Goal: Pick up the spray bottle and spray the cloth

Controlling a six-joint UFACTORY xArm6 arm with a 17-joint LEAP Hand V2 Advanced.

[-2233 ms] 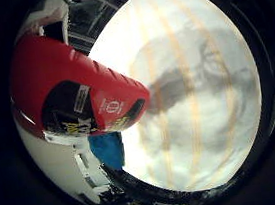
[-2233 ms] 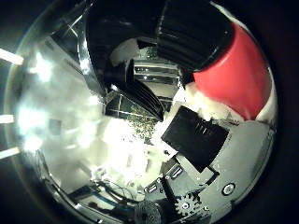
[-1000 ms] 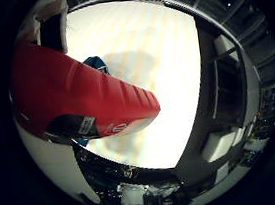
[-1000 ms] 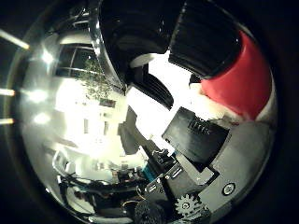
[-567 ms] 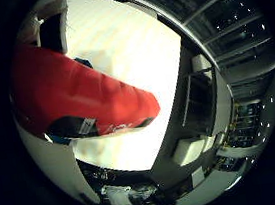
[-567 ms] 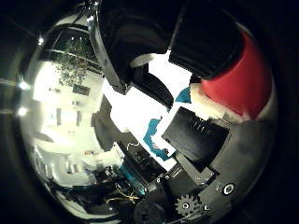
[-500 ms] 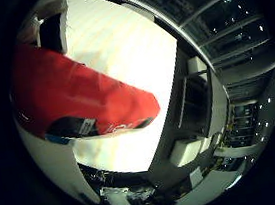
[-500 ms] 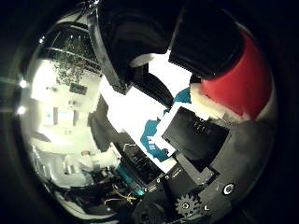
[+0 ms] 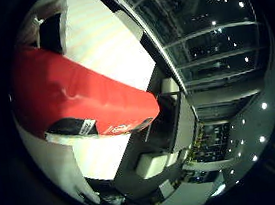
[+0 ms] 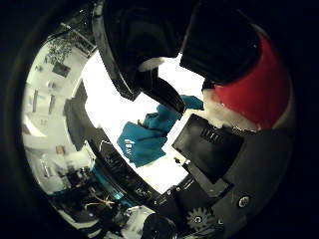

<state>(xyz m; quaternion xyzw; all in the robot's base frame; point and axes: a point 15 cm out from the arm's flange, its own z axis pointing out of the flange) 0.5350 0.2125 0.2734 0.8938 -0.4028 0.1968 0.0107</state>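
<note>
The crumpled teal cloth is coming fully into sight on the white tabletop, beyond the hand's fingers.

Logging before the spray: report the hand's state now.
Right hand: shut on the red spray bottle, fingers curled round it, above the teal cloth.

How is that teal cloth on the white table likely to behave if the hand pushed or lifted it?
The teal cloth lies crumpled in soft folds on the white table, so it is probably floppy and would bunch rather than slide whole. It looks thin, likely light, and unlikely to roll or tip.
</note>
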